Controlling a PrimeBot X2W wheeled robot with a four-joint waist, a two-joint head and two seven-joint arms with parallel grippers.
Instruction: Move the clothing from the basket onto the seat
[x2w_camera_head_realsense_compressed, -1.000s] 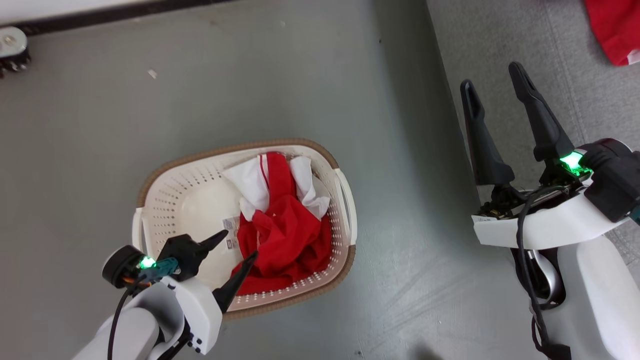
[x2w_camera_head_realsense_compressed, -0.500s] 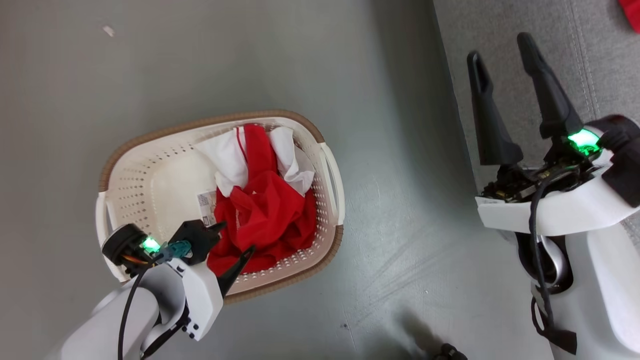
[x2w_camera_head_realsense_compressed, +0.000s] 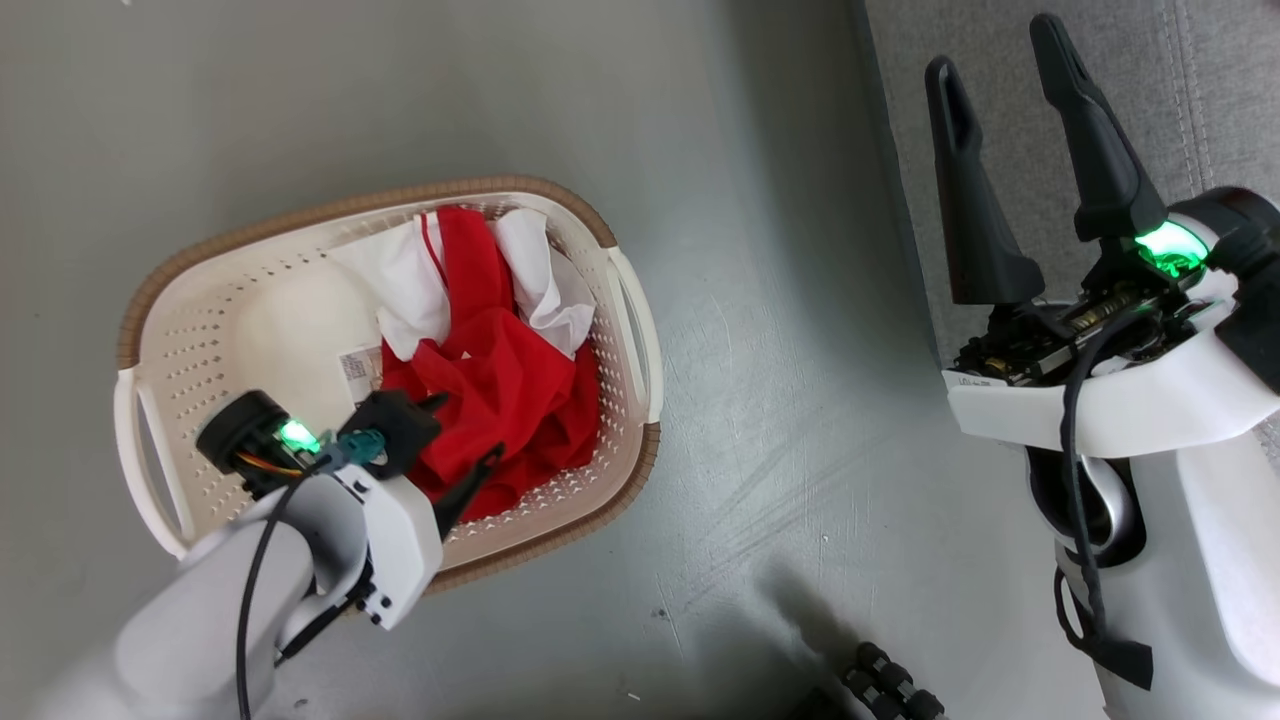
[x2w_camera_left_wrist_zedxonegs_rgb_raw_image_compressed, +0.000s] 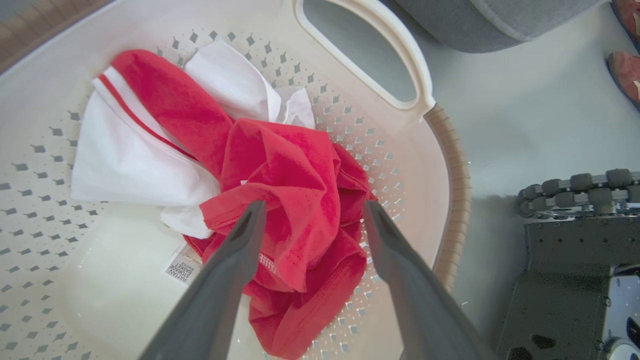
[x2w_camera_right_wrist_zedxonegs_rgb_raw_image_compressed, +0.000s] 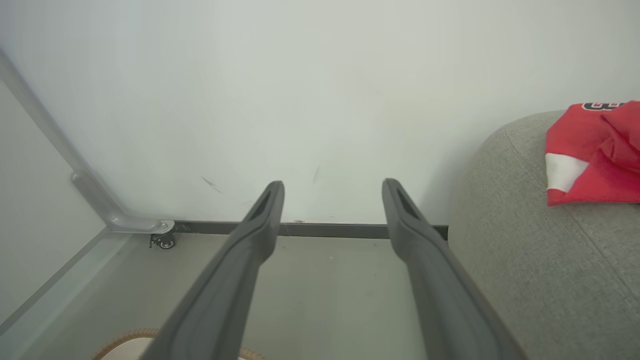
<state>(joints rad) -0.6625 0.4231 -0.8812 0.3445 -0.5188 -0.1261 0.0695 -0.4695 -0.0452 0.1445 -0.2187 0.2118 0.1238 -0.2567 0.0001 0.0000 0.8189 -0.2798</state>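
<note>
Head view, from the left: the left hand (x2w_camera_head_realsense_compressed: 468, 428) reaches from the near-left corner into the cream-white oval plastic laundry basket (x2w_camera_head_realsense_compressed: 350, 205) with perforated sides and a brown rim, which stands on the smooth grey floor (x2w_camera_head_realsense_compressed: 600, 100). Its two dark fingers are spread, pointing at the crumpled red-and-white soft fabric clothing (x2w_camera_head_realsense_compressed: 500, 380) that lies heaped in the right half of the basket. The left half of the basket's bottom is bare apart from a small sticker.

In the left wrist view the left hand (x2w_camera_left_wrist_zedxonegs_rgb_raw_image_compressed: 312, 205) has one finger on each side of the top fold of the red clothing (x2w_camera_left_wrist_zedxonegs_rgb_raw_image_compressed: 290, 170), with nothing pinched. I cannot tell whether the tips touch the cloth. A white panel with a red stripe spreads to the left of the bundle, and the basket's handle and rim (x2w_camera_left_wrist_zedxonegs_rgb_raw_image_compressed: 452, 170) lie on the far right.

Further right, across a stretch of floor, the right hand (x2w_camera_head_realsense_compressed: 992, 45) is held up with its fingers wide apart and empty, over the edge of the large light-grey fabric-upholstered seat (x2w_camera_head_realsense_compressed: 1220, 80). In the right wrist view the right hand (x2w_camera_right_wrist_zedxonegs_rgb_raw_image_compressed: 332, 184) points at a pale wall. On the seat (x2w_camera_right_wrist_zedxonegs_rgb_raw_image_compressed: 525, 250) at the right lies a red jersey (x2w_camera_right_wrist_zedxonegs_rgb_raw_image_compressed: 590, 150) with a white band.
</note>
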